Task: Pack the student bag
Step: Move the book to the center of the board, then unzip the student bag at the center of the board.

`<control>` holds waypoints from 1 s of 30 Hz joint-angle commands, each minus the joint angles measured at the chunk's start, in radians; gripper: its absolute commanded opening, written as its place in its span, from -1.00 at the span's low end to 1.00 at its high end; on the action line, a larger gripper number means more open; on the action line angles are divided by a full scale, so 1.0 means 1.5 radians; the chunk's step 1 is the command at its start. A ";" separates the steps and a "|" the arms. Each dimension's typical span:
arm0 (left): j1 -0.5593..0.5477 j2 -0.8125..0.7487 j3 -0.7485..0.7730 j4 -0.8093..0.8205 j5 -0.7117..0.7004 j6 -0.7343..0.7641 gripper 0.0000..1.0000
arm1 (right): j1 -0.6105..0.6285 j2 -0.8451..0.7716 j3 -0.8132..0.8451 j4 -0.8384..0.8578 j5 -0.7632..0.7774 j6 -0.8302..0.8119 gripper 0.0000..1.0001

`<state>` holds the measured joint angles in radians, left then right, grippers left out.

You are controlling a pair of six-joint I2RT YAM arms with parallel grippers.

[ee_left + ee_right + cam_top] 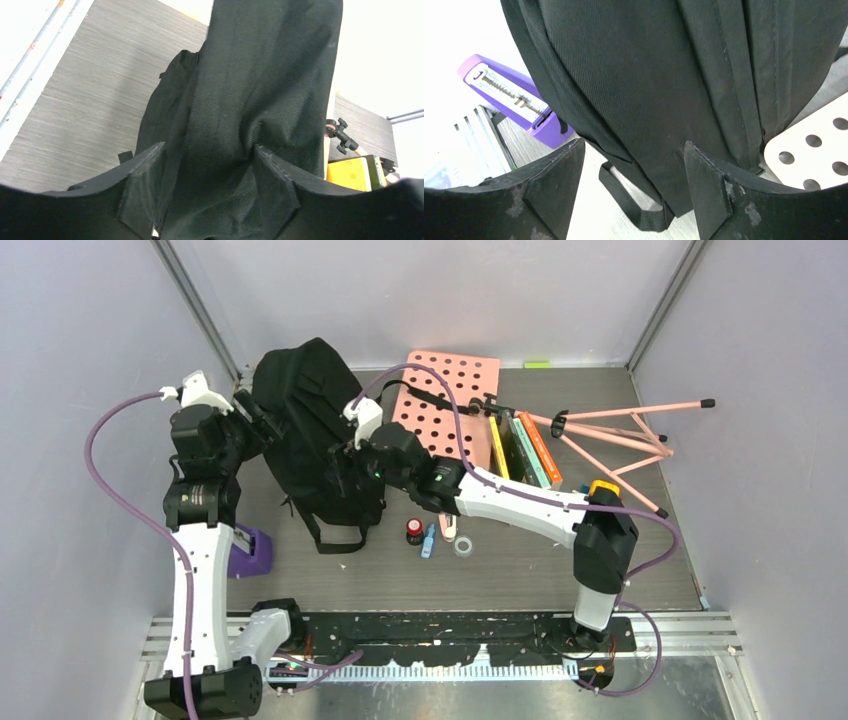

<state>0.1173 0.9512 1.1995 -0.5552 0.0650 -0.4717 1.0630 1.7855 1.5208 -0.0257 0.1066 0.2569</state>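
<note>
While the student bag (318,430) stands between my hands at the far left of the table (520,575), my left gripper (209,150) straddles its fabric, whether pinching I cannot tell, and my right gripper (634,145) gapes open at its other flank.

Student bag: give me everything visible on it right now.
The student bag is a large black backpack of woven fabric with a rounded top. It sits at the rear left of the table, between the two arms. A strap loop lies on the table at its near end. A fold of fabric sits between the left hand fingers; grip unclear. The open right hand straddles its other side. A pink pegboard lies beside it.
</note>
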 commanded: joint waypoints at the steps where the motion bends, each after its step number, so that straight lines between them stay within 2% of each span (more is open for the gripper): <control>1: 0.008 -0.017 -0.024 0.060 0.044 -0.025 0.10 | 0.001 0.024 0.070 0.006 0.013 -0.046 0.53; 5: 0.008 -0.048 -0.034 0.076 0.059 -0.009 -0.56 | 0.001 0.045 0.101 -0.007 -0.009 -0.059 0.34; 7: 0.009 -0.066 -0.034 0.091 0.094 0.009 -0.84 | 0.002 0.053 0.117 -0.007 -0.014 -0.059 0.13; 8: 0.008 -0.076 -0.029 0.095 0.109 0.017 -0.98 | 0.002 0.057 0.122 -0.009 -0.017 -0.062 -0.07; 9: 0.008 -0.084 -0.020 0.095 0.128 0.028 -1.00 | 0.002 0.059 0.132 -0.014 -0.017 -0.066 -0.17; 10: 0.008 -0.093 -0.012 0.095 0.148 0.041 -1.00 | 0.001 0.060 0.137 -0.018 -0.012 -0.075 -0.38; 12: 0.008 -0.109 0.001 0.101 0.188 0.061 -1.00 | 0.000 0.061 0.146 -0.027 0.009 -0.092 -0.62; 16: 0.005 -0.126 0.013 0.116 0.280 0.073 -1.00 | -0.030 0.058 0.144 -0.039 0.024 -0.107 -0.78; 20: -0.017 -0.117 0.001 0.141 0.316 0.055 -1.00 | -0.085 0.049 0.129 -0.041 0.024 -0.103 -0.80; 24: -0.070 -0.087 -0.036 0.220 0.317 0.000 -1.00 | -0.149 0.053 0.134 -0.017 0.000 -0.114 -0.77; 26: -0.138 -0.070 -0.048 0.247 0.269 -0.007 -1.00 | -0.179 0.067 0.157 -0.015 -0.024 -0.119 -0.71; 30: -0.265 -0.023 -0.051 0.268 0.090 0.002 -1.00 | -0.215 0.100 0.210 -0.052 -0.060 -0.133 -0.57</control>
<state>-0.1326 0.9054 1.0988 -0.3183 0.3325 -0.4408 0.8352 1.8919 1.7378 -0.1013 -0.0517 0.1230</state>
